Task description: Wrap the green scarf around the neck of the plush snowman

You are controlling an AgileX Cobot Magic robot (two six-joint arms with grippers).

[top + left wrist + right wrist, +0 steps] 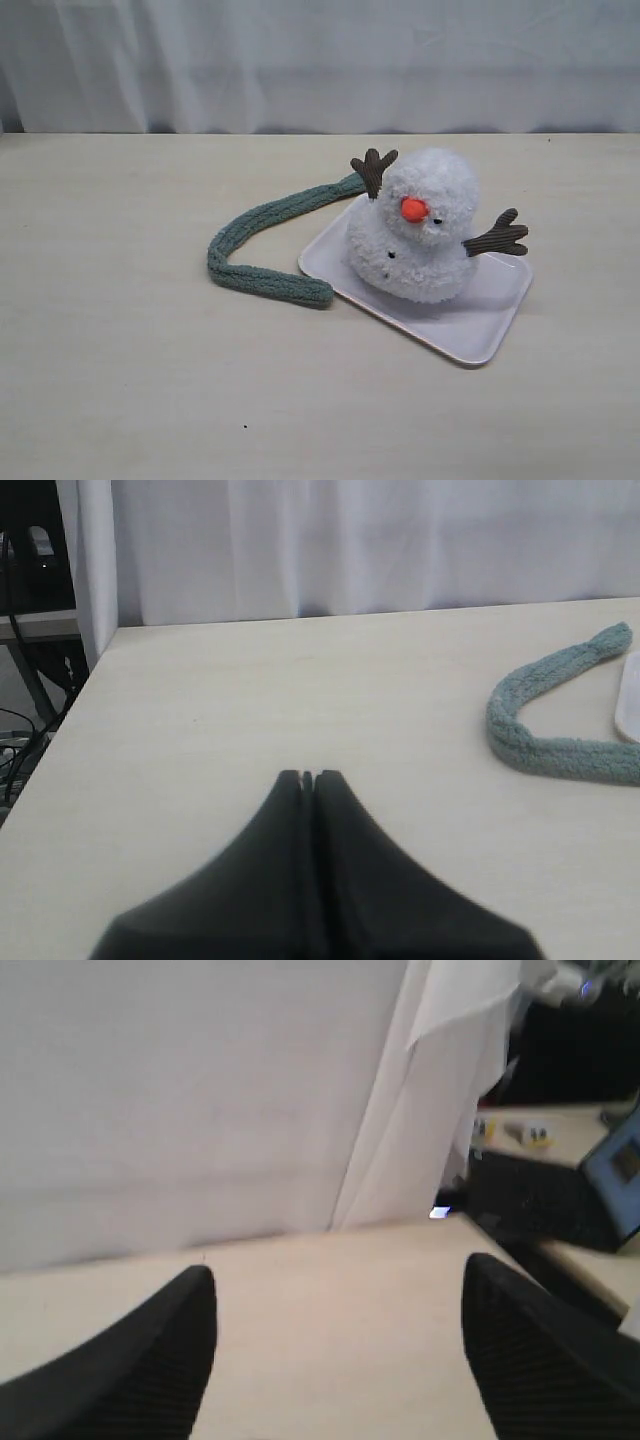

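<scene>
Lying looped at centre-left, the green scarf (pixel 270 281) has its free end just beside the tray (pixel 480 320) under the plush snowman (pixel 420 230), right of centre. The left hand (pixel 308 777) is pressed closed and empty; the right hand (pixel 340 1270) gapes wide and should pinch that end.

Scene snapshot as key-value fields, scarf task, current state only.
snowman: plush snowman sits on white tray
scarf: green scarf lies in a curve on the table, on the left arm's side of the tray, not wrapped
left: left end effector shut, empty, above the table, apart from the scarf
right: right end effector open, empty
progress: not started
</scene>
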